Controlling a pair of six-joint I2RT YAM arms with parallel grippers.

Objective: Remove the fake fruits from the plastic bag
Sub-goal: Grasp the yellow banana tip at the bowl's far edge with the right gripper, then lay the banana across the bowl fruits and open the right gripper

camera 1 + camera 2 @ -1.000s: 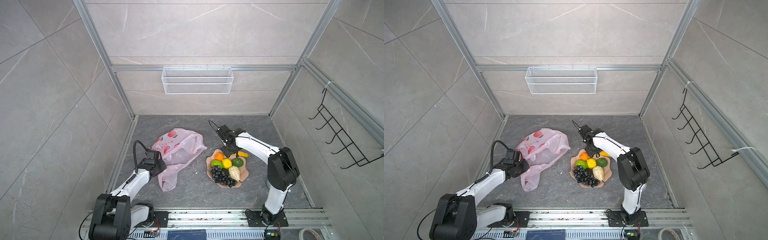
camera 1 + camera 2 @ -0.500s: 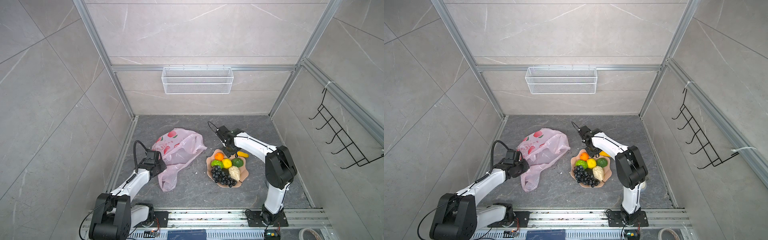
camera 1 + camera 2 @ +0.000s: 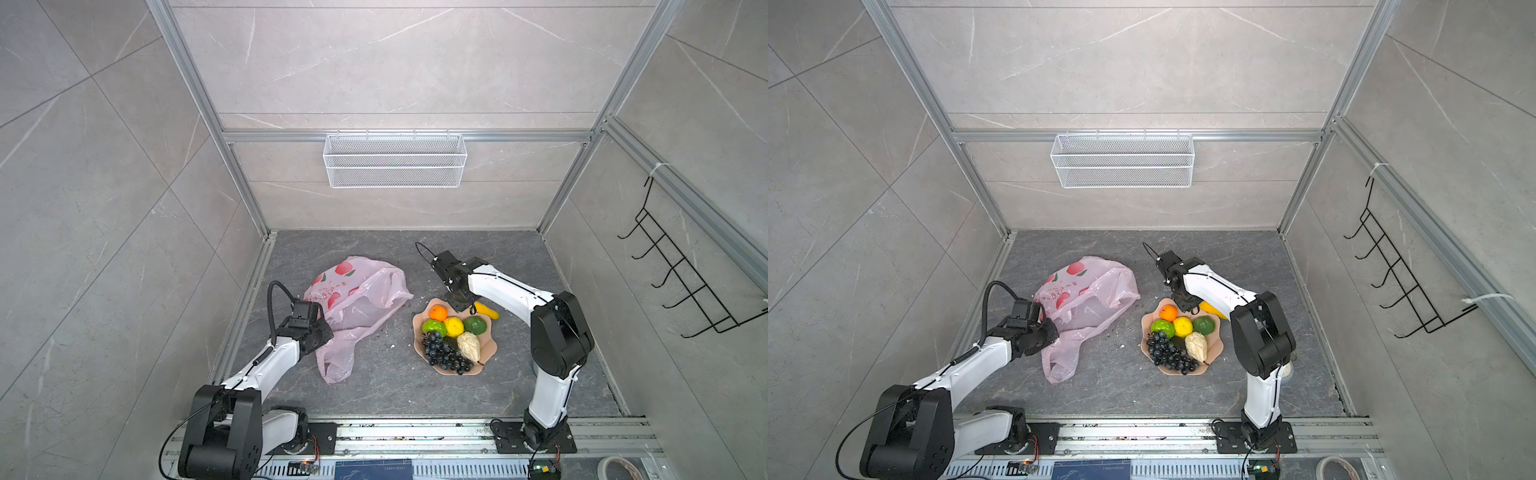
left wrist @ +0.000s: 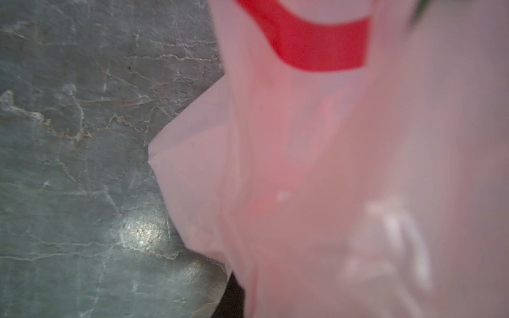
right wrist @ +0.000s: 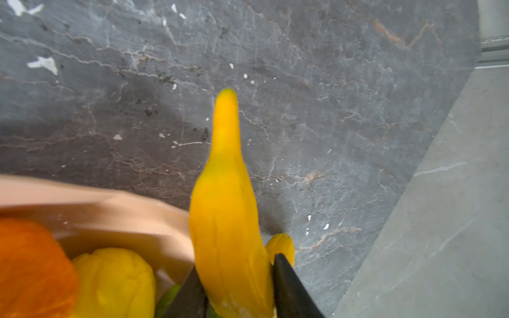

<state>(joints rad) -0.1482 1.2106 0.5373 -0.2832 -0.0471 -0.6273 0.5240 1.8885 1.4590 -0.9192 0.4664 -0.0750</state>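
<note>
Left arm [image 3: 270, 365] stretched low and forward, left tool [image 3: 323, 330] pinched tight on plastic bag [image 3: 357, 299]. Right arm [image 3: 507, 291] folded inward, wrist tipped down, right tool [image 5: 235, 261] clamping banana [image 5: 225, 206].

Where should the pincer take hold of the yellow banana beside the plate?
Grip the banana at its thick middle, across its width, from above: it lies flat against the plate rim, and the slim tapered tip would likely slip.

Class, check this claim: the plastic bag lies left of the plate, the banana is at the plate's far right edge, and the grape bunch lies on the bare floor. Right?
One slip: the grape bunch lies on the plate, not the floor, as both top views show. The plastic bag and the banana are as stated.
</note>
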